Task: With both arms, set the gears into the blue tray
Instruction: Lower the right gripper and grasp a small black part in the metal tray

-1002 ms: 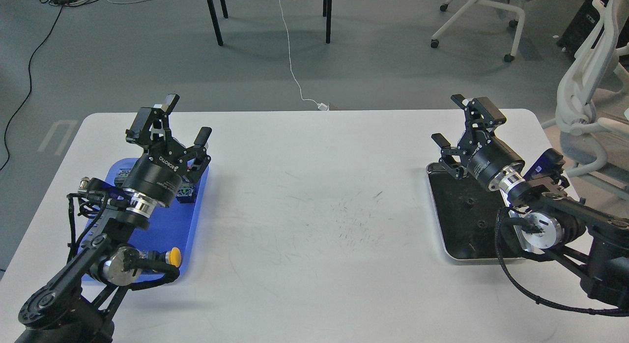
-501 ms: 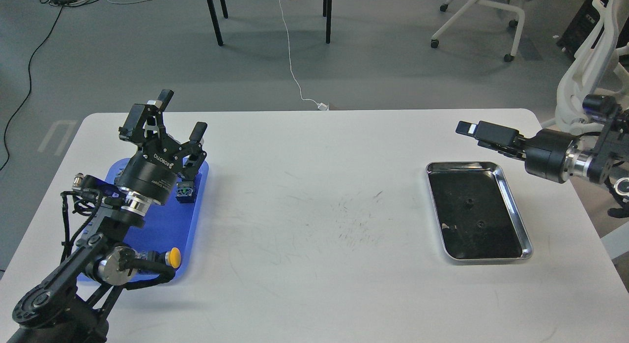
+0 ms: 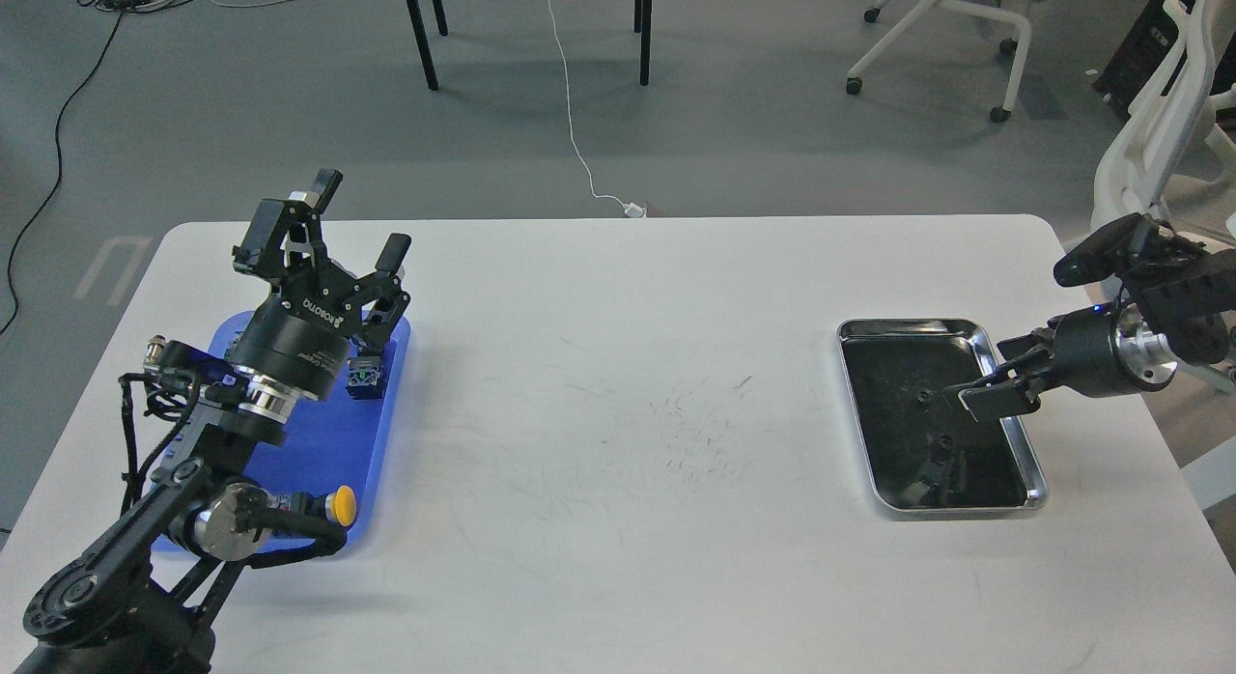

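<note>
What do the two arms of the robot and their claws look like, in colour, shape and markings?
Both arms are black and jointed, with silver rings at the wrist. The left claw has two black fingers on a round black body with white lettering; black cables loop along that arm. The right claw is black too, on a cylindrical body; its lettering does not show.

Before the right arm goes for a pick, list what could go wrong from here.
1. The gears are tiny and black on the metal tray's black inside, so the right gripper may miss or pinch badly.
2. The blue tray lies across the table and already holds switches, so a carried gear could drop or land on them.
</note>
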